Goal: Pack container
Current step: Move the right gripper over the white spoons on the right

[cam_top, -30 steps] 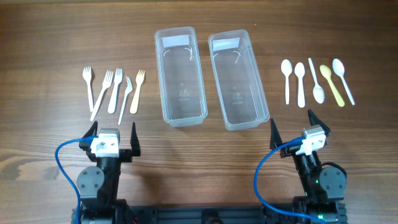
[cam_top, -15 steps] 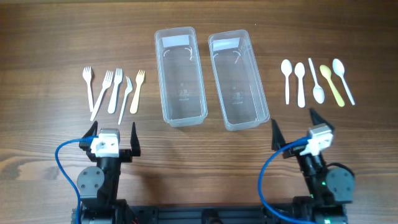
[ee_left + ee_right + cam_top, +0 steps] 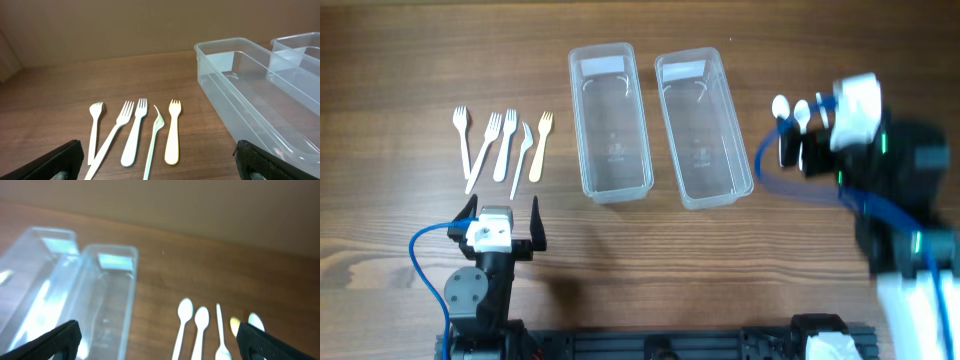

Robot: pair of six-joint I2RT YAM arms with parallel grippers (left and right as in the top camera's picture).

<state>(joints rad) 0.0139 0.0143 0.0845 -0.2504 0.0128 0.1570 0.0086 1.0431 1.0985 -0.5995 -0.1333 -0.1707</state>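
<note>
- Holding the left pincer [image 3: 503,215] spread wide at the lower left of the overhead frame, above the bench [image 3: 640,240].
- Showing a row of forks [image 3: 505,148] lying at mid left, just beyond.
- Showing two clear containers [image 3: 610,150] standing side by side, empty, at upper centre.
- Hanging the right pincer [image 3: 160,342], blurred yet spread wide, over the spoons [image 3: 201,320] at upper right.

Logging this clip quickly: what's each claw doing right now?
Left claw: open, empty.
Right claw: open, empty.
</note>
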